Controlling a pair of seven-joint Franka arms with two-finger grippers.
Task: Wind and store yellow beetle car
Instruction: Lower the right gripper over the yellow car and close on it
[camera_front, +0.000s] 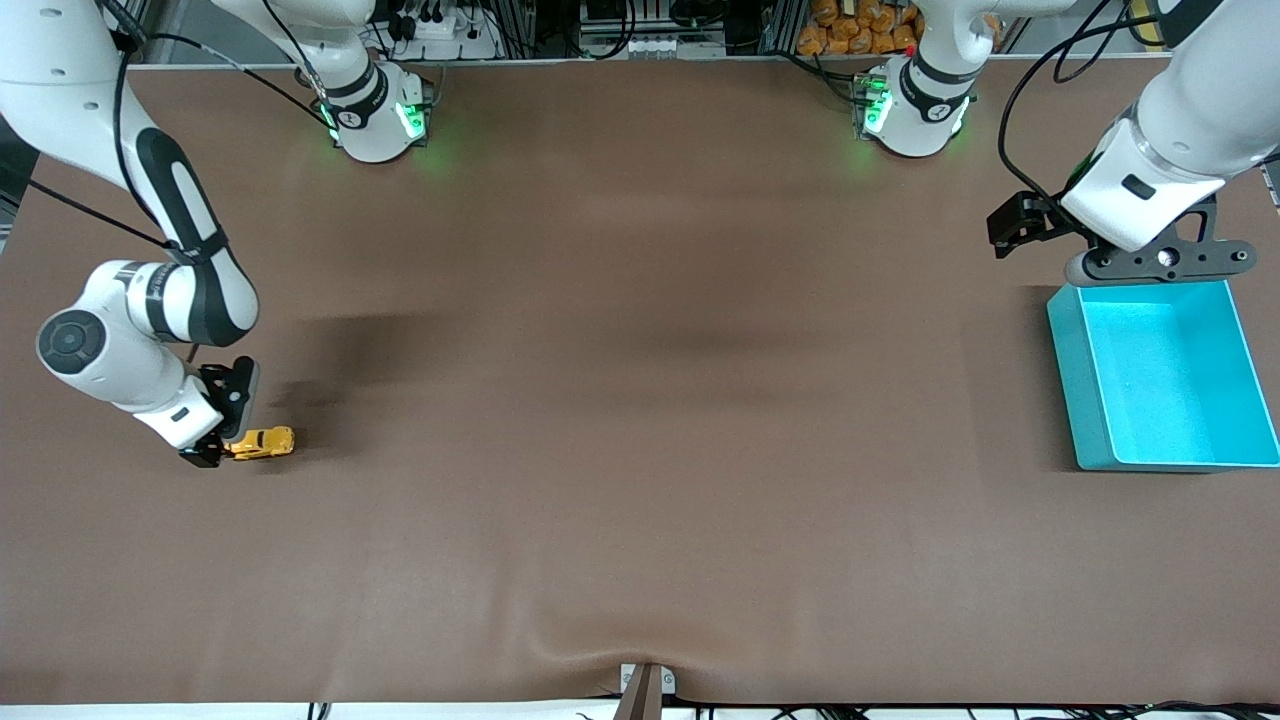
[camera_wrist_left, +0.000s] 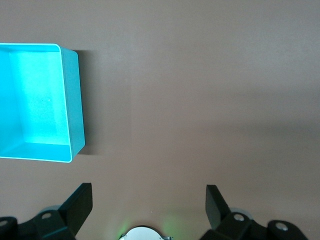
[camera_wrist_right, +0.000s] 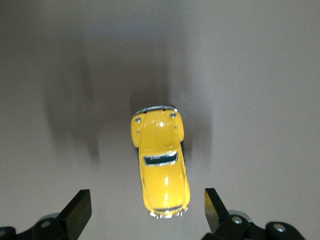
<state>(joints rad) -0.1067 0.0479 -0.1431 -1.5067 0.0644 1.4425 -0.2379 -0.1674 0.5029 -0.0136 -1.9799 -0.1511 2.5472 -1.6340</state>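
Right gripper (camera_wrist_right: 145, 210) open, low over car (camera_front: 262, 442), not touching; left gripper (camera_wrist_left: 148, 202) open, waiting above bin (camera_front: 1165, 375) edge.

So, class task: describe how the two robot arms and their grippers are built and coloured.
Both arms are glossy white with black joint bands and loose black cables, on round bases lit green. The right gripper and left gripper are black, each with two flat, wedge-shaped fingers on black mounts with silver screws.
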